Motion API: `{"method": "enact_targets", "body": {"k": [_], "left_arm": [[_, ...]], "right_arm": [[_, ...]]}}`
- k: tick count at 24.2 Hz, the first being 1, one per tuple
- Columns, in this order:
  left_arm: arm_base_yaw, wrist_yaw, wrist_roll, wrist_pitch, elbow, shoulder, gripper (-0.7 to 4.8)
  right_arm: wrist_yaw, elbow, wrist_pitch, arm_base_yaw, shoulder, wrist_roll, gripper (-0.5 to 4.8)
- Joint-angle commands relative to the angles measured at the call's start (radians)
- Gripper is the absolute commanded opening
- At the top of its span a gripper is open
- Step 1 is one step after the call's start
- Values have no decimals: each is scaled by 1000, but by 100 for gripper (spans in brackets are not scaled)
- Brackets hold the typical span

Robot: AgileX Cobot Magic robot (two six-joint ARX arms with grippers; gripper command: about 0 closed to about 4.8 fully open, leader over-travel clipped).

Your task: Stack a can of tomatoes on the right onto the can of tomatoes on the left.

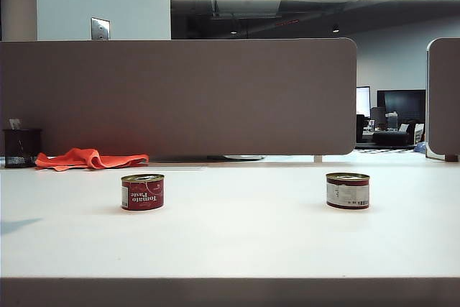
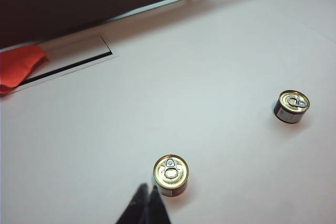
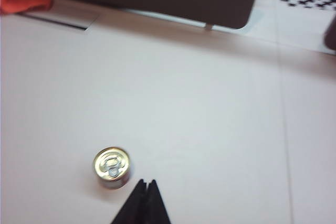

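- A dark cup (image 1: 21, 147) is seen at the far left back edge of the table (image 1: 237, 242); what it holds cannot be made out.
- An orange cloth (image 1: 90, 158) is laid just beside it, along the grey divider (image 1: 180, 95).
- The left can (image 1: 142, 191) is stood upright on the left half of the table, lid sealed, pull tab showing, "Tomato Paste" printed on the red label.
- The left gripper (image 2: 146, 199) is held above the table, fingers pressed together, nothing gripped; the left can (image 2: 170, 175) is well away from its tips, not touched.
- The right can (image 1: 348, 190) is stood upright well apart, sealed too.
- The right gripper (image 3: 146, 191) is pinched together and empty, well away from the right can (image 3: 112, 167), no contact seen.
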Motion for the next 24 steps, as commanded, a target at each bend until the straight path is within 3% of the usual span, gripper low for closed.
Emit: {"method": "enact_targets", "body": {"k": [1,2,7,8,10,14,15,24], "left_arm": [[-4,-1,-6,-5,8,-2,98],[-4,-1,-6,-5,8,-1,133],[-4,37,-7,-5,8,-2,151],[-4,58,-13,-10,8,-1,180],[-4,71,-35,-21,10,-1,221],[-4,95,-35,-39,14,-2,221],[-4,105,-36,-40,14,-1,221],[-4,137,-58,-42,14,-1,221]], "right_arm": [[16,50,-43,75,84,-6,-6],[16,59,-46,100,106,-6,-6],[53,109,-89,266,315,-6,5],[52,117,-95,272,347,-6,42],[44,135,-98,276,412,-6,183],[44,182,-97,276,526,-1,459],[48,193,-96,276,550,0,479],[101,385,-158,266,846,261,479]]}}
